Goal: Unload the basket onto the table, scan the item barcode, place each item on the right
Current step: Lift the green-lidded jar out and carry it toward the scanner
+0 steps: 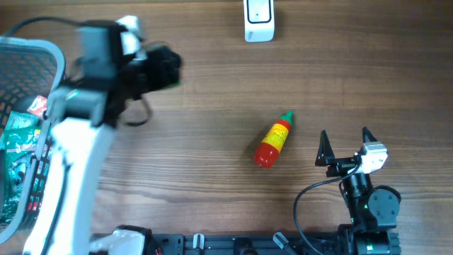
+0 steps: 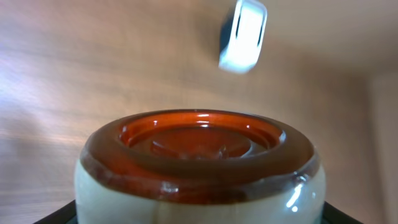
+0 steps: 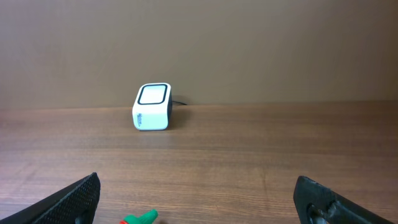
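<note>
A cream-coloured jar (image 2: pixel 199 193) with a glossy red-brown end fills the left wrist view, clamped between the dark jaws at the bottom corners. My left gripper (image 1: pixel 164 69) hangs over the table's upper left and is shut on this jar; in the overhead view the arm hides the jar. The white barcode scanner (image 1: pixel 259 20) stands at the far edge, seen beyond the jar as the scanner (image 2: pixel 242 36) and in the right wrist view as the scanner (image 3: pixel 153 106). My right gripper (image 1: pixel 347 145) rests near the front right, wide open, with nothing between its fingers.
A red sauce bottle (image 1: pixel 274 140) with a yellow label and green cap lies mid-table, left of the right gripper; its cap (image 3: pixel 142 218) shows in the right wrist view. A plastic basket (image 1: pixel 35 48) with green packets (image 1: pixel 18 138) stands at the left edge.
</note>
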`<action>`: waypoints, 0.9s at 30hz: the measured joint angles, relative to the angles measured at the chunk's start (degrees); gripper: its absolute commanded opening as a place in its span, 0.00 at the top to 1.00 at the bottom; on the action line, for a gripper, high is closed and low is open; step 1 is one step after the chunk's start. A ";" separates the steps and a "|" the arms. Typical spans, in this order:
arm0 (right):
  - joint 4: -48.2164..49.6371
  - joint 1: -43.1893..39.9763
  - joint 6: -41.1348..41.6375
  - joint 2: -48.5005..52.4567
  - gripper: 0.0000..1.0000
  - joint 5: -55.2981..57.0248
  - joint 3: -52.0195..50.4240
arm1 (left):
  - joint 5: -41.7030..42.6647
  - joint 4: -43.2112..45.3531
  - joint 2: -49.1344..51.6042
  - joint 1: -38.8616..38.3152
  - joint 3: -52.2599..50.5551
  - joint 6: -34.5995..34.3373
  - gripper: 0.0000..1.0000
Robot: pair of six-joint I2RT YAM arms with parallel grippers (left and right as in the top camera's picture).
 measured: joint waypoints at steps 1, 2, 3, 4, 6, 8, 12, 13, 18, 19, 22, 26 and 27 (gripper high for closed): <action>0.00 0.00 0.00 0.00 0.00 0.00 0.00 | -0.52 0.00 2.29 -1.84 -0.02 0.00 0.27; 0.02 0.00 0.00 0.00 0.00 0.00 0.00 | -1.18 -0.07 5.18 -3.85 -0.02 0.00 0.27; 0.00 0.00 0.00 0.00 0.00 0.00 0.00 | -1.60 -0.13 7.06 -5.07 -0.02 0.00 0.28; 0.00 0.00 0.00 0.00 0.00 0.00 0.00 | -2.16 -0.20 9.92 -6.58 -0.02 0.00 0.28; 0.00 0.00 0.00 0.00 0.00 0.00 0.00 | -2.56 -0.20 13.88 -8.17 -0.02 0.00 0.29; 0.00 0.00 0.00 0.00 0.00 0.00 0.00 | -2.99 -0.17 17.77 -9.22 -0.02 0.00 0.29; 0.00 0.00 0.00 0.00 0.00 0.00 0.00 | -3.65 0.09 24.15 -10.25 -0.02 0.00 0.29; 0.00 0.00 0.00 0.00 0.00 0.00 0.00 | -3.85 0.46 25.62 -10.54 -0.02 0.00 0.29; 0.00 0.00 0.00 0.00 0.00 0.00 0.00 | -4.07 3.52 31.58 -12.90 -0.02 0.00 0.29; 0.00 0.00 0.00 0.00 0.00 0.00 0.00 | -4.09 4.02 32.48 -13.53 -0.02 0.00 0.29; 0.00 0.00 0.00 0.00 0.01 0.00 0.00 | -4.09 5.42 33.90 -14.97 -0.02 0.00 0.29; 0.02 0.00 0.00 0.00 0.00 0.00 0.00 | -4.09 7.50 35.01 -16.55 -0.02 0.00 0.28; 0.00 0.00 0.00 0.00 0.00 0.00 0.00 | -4.07 8.35 35.19 -16.94 -0.13 0.00 0.28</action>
